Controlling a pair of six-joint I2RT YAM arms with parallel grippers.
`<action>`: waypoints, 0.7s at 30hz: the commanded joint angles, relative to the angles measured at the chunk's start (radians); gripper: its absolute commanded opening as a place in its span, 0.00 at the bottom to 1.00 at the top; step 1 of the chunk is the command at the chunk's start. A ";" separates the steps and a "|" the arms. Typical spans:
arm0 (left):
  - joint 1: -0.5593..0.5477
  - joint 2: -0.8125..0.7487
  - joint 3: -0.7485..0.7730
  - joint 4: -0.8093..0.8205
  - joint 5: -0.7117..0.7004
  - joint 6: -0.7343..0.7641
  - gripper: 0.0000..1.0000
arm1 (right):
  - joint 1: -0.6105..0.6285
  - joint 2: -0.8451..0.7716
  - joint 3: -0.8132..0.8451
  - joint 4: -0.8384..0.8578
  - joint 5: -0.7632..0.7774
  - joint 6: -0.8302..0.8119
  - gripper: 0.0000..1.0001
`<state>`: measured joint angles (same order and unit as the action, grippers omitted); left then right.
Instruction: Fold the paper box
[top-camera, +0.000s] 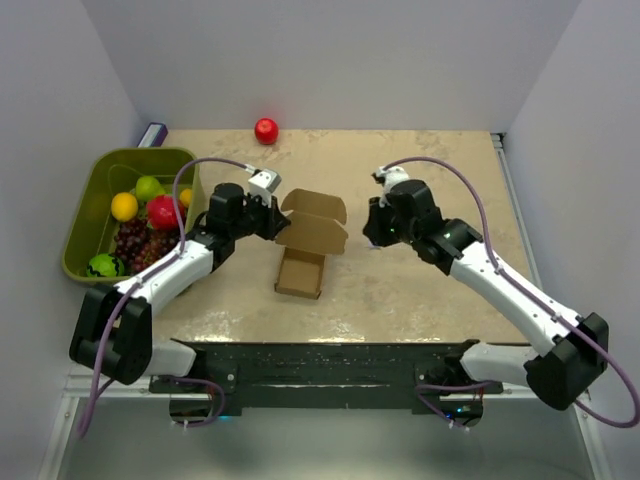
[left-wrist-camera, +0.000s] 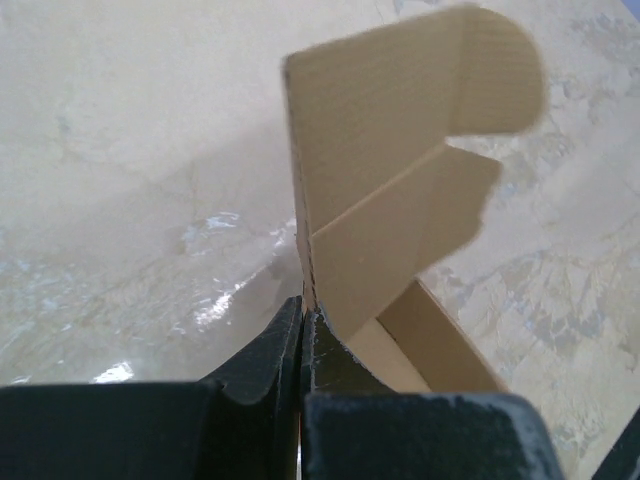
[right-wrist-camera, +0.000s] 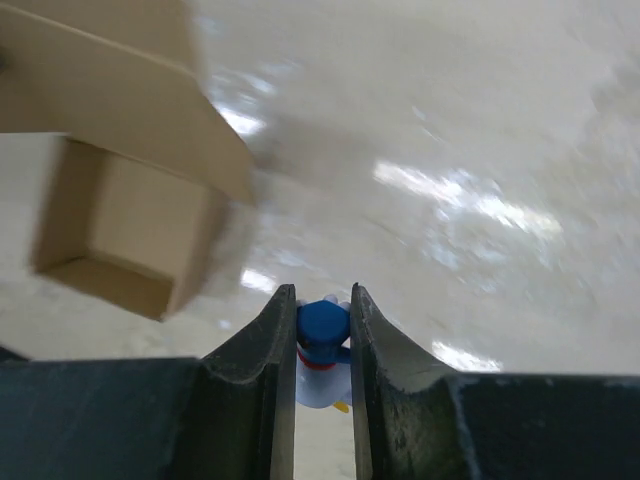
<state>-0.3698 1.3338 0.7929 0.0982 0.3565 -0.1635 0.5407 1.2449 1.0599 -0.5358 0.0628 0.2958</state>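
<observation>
Down at the near edge sit the two arm bases, and both arms reach in over the marbled table (top-camera: 400, 300) toward the middle. The left gripper (left-wrist-camera: 302, 335) is clamped tight, jaws pressed together on the edge of a raised flap of the paper box (top-camera: 312, 235). From the left wrist, that flap stands upright straight out of the fingers, rounded tabs at its top and the open tray of the box just behind and to the right. The box sits mid-table between the two grippers, its open tray toward the bases and the lid panel lifted on the far side, with the left gripper at the lid's left end. The right gripper (right-wrist-camera: 322, 300) is just off the box's right side and not touching the cardboard. Its jaws are drawn in narrow around a small blue-capped figure (right-wrist-camera: 322, 330), one pad against each side of it. Out to the left, against the wall, there's the green bin (top-camera: 85, 215) holding a yellow fruit, a green one, a red one and dark grapes. At the far edge, a red apple (top-camera: 266, 130) sits alone by the back wall.
</observation>
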 joint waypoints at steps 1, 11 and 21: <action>0.005 0.044 0.034 0.093 0.142 0.016 0.00 | 0.206 -0.015 0.054 0.192 0.022 -0.127 0.00; 0.005 0.057 0.032 0.087 0.113 0.015 0.00 | 0.453 0.182 0.100 0.298 0.112 -0.144 0.00; 0.005 0.044 0.025 0.087 0.108 0.007 0.00 | 0.510 0.367 0.011 0.505 0.249 -0.141 0.00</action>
<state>-0.3695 1.3911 0.7929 0.1410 0.4629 -0.1627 1.0397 1.5547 1.1015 -0.1799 0.2020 0.1627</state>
